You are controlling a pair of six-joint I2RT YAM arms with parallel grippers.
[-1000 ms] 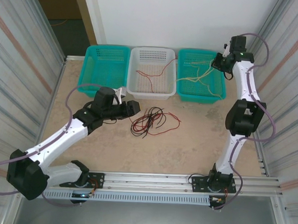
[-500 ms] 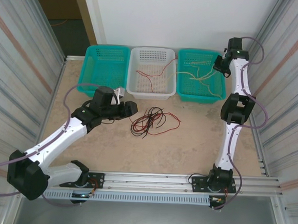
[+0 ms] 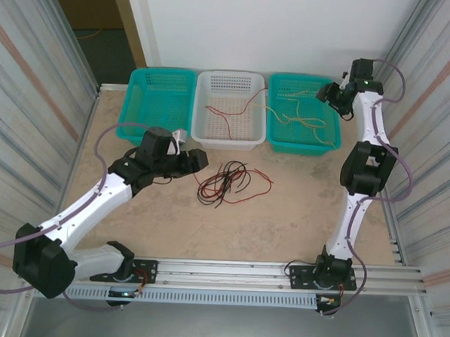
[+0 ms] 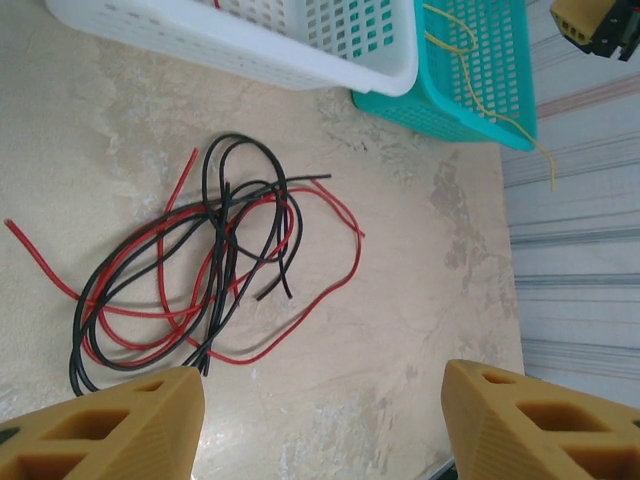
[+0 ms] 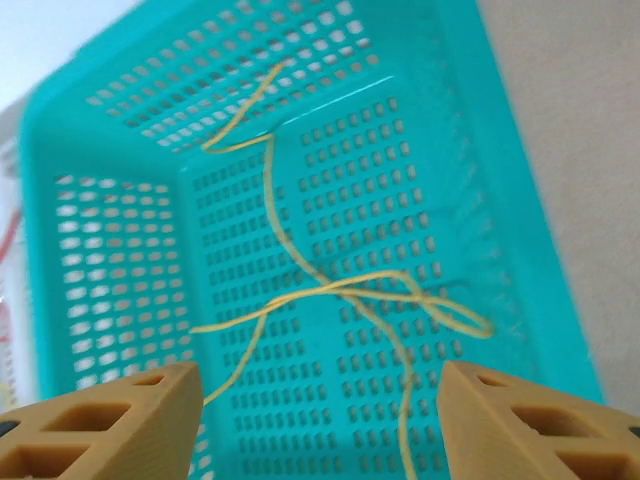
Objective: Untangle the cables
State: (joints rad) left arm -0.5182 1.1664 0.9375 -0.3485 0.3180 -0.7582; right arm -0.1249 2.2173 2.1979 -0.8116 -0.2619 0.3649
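Red + black cables [image 4: 200,280] are seen knotted on the table [image 4: 420,300], just ahead of the L gripper [image 4: 320,375], whose jaws are held apart w/ nothing btwn them. Yellow cables [image 5: 330,290] are laid in the teal basket [image 5: 480,120] directly under the R gripper [image 5: 315,385], jaws likewise apart & empty. Risk: the strands are crossed so closely that two could be pinched at once, so the whole knot would be dragged rather than loosened. One yellow end is draped over the basket rim, far ahead-right of the L gripper; it could be snagged & pulled out.
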